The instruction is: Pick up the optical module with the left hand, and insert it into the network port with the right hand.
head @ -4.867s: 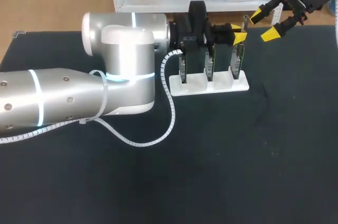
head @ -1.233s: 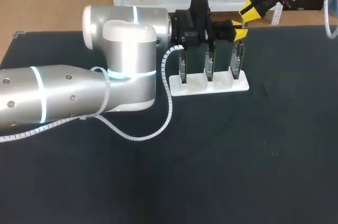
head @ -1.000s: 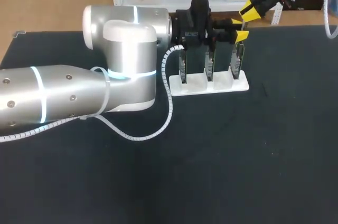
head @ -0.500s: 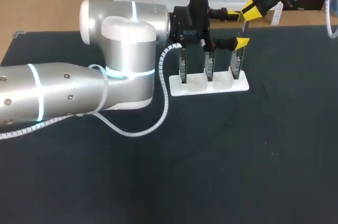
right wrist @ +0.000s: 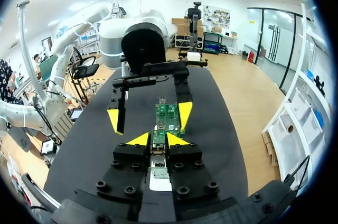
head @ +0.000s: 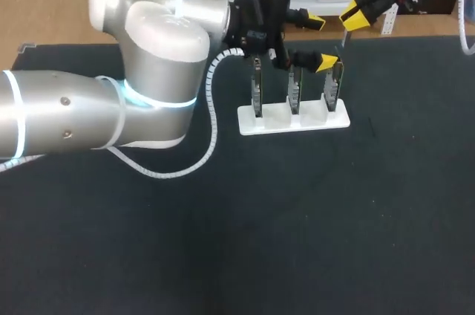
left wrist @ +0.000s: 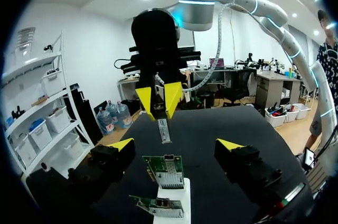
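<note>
Hanging upright in the gripping right claw [left wrist: 158, 99], the slim silver optical module [left wrist: 165, 130] points straight down at the green network-port board [left wrist: 168, 171] just below; left claw [left wrist: 176, 145] open, empty, nearby.

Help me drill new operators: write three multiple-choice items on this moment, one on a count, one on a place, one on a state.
1. How many circuit boards stand in the white holder?
A) two B) three C) five
2. Where is the optical module?
A) lying loose beside the holder B) plugged into a board C) in the right claw
3. The left claw is:
A) open B) shut on a board C) shut on the module

Answers:
1 B: the head view shows three boards upright in a row.
2 C: in the left wrist view both yellow tips press on it from two sides.
3 A: its fingers stand wide apart and hold nothing.
</note>
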